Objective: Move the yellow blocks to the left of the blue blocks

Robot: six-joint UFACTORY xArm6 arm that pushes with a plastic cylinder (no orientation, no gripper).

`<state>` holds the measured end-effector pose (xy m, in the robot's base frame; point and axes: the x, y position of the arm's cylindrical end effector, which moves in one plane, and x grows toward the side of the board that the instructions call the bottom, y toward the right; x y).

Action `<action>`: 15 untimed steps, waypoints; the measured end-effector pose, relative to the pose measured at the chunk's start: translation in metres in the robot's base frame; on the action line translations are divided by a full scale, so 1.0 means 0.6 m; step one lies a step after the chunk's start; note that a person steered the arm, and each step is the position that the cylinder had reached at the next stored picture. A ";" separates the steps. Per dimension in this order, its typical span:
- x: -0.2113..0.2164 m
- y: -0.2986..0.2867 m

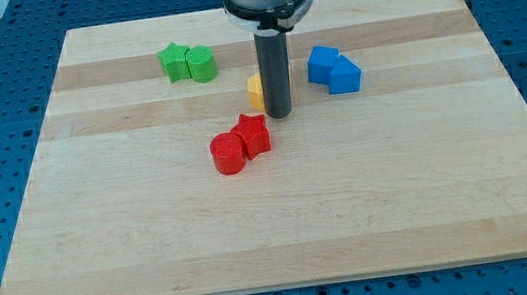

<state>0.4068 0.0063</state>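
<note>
My tip (pixel 280 115) rests on the wooden tabletop (pixel 105 248), directly in front of the yellow blocks (pixel 255 91), which my rod mostly hides; only a sliver shows at its left. I have no claw, so there is nothing to spread or press. The blue blocks (pixel 333 68) sit near, to the view's right. The red blocks (pixel 240 142) lie just below-left of my tip, the green blocks (pixel 187 63) toward the top-left. My worry: with yellow hidden, a leftward push could glance off, split the pair, or drag red along.
</note>
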 end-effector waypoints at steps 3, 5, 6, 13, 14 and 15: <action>-0.013 -0.004; 0.024 -0.056; 0.024 -0.097; -0.030 -0.077; -0.043 -0.075; -0.052 -0.075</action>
<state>0.3755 -0.0389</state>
